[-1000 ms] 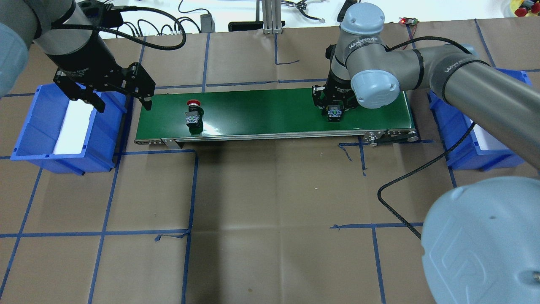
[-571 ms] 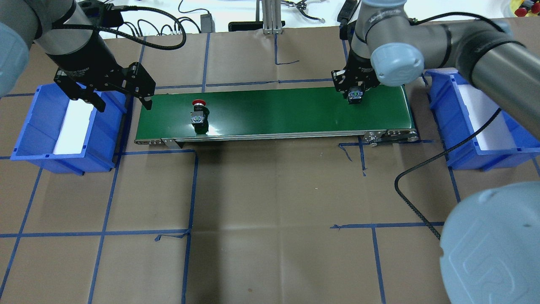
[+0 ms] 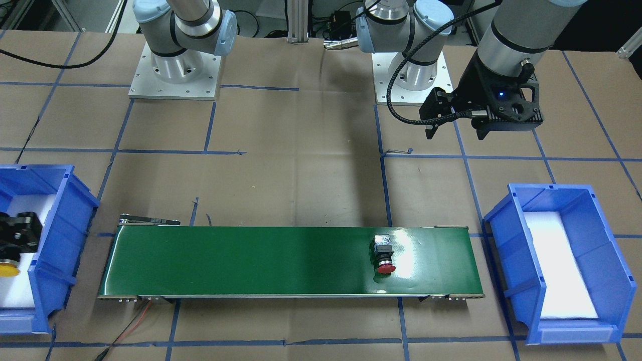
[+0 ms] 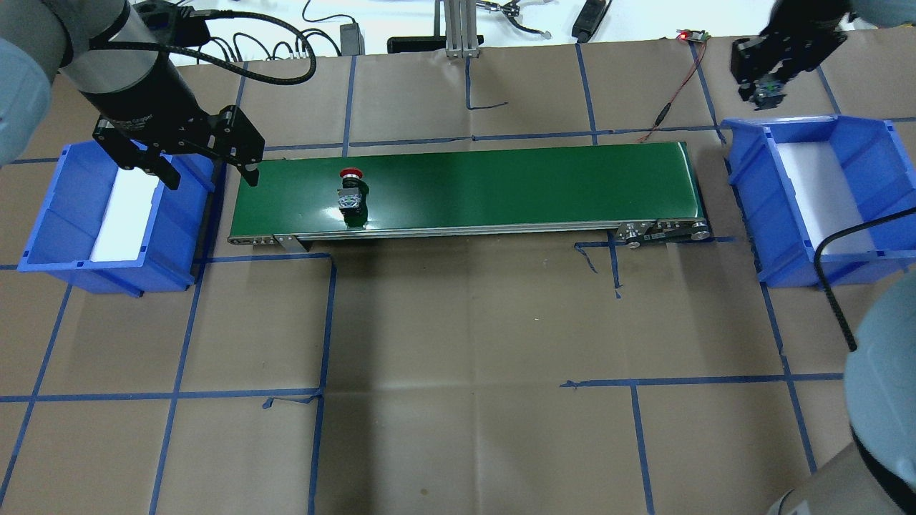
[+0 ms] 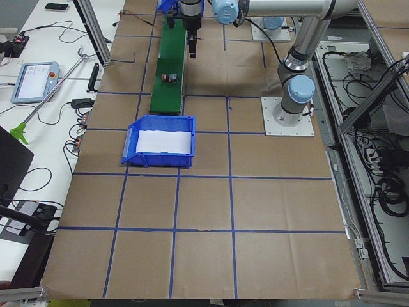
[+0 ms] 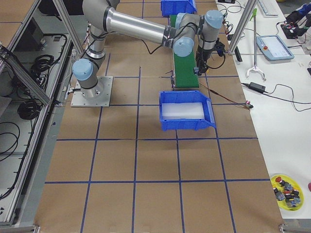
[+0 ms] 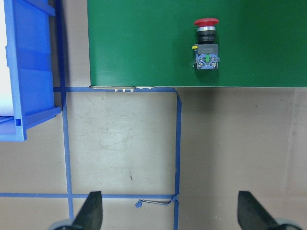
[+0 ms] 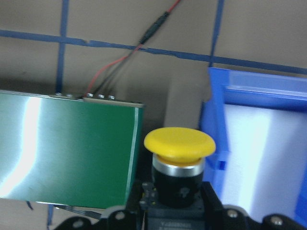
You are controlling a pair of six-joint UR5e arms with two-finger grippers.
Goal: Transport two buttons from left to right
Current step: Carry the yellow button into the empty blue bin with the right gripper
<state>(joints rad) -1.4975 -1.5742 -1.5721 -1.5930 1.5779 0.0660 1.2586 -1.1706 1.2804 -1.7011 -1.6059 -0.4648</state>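
The red button lies on its side on the green conveyor belt, left of the middle; it also shows in the front view and the left wrist view. My left gripper is open and empty, held above the bare table in front of the belt's left part. My right gripper is shut on the yellow button and holds it in the air by the far end of the right blue bin. In the front view its yellow cap shows over that bin.
Both blue bins have white foam liners. A red and black wire runs from the belt's right end to a small board at the back. Cables and tools lie along the table's far edge. A black cable hangs from my right arm.
My right gripper has lifted the yellow button off the belt and carried it right, to the right bin. The red button has ridden a little right along the belt. My left gripper has not moved.
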